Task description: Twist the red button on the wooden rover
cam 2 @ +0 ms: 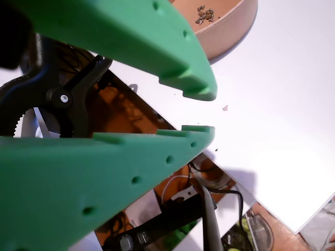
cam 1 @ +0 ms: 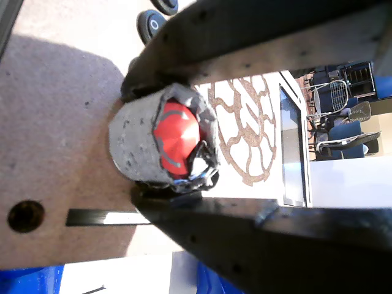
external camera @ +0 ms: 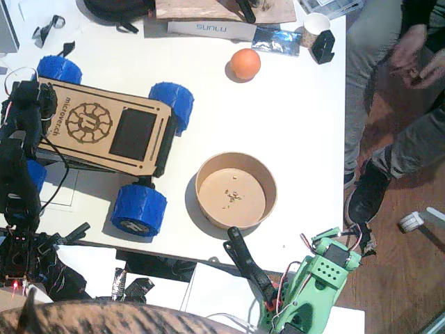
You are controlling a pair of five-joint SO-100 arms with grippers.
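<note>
The wooden rover (external camera: pixel 104 129) lies on the white table at the left, on blue wheels (external camera: pixel 139 209). My black left gripper (external camera: pixel 31 111) sits over its left end and hides the red button in the fixed view. In a wrist view the red button (cam 1: pixel 174 141) shows in its grey ring, set in the rover's light wood (cam 1: pixel 61 122). The black jaws of my left gripper (cam 1: pixel 171 144) press on the ring from both sides. My green right arm (external camera: pixel 320 271) rests at the table's front edge. Its right gripper (cam 2: pixel 201 110) has a small gap between the tips and holds nothing.
A brown bowl (external camera: pixel 203 188) with a few crumbs stands right of the rover, also seen as the bowl (cam 2: pixel 225 31) in a wrist view. An orange ball (external camera: pixel 245 63) lies farther back. A person (external camera: pixel 396 104) sits beside the table's right edge. A black clamp (external camera: pixel 243 261) sits at the front edge.
</note>
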